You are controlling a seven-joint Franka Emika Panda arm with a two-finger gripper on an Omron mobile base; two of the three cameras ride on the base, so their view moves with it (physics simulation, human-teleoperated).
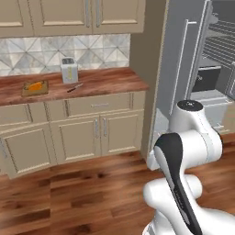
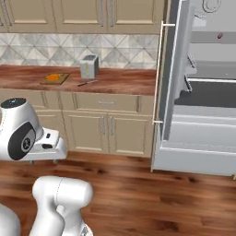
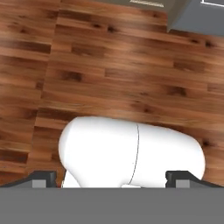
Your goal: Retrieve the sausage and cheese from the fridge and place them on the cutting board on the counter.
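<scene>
Counter left, fridge right with door open. Cutting board on counter's left part, cheese on it. Toaster right of board, by back wall; knife in front of toaster. Sausage on upper fridge shelf.

The fridge runs off the right base view at three o'clock, and a small dark-red speck on its upper shelf is too tiny to identify. On the cutting board, an orange item is too small for its shape to be read, and the table is cut off at nine o'clock.
</scene>
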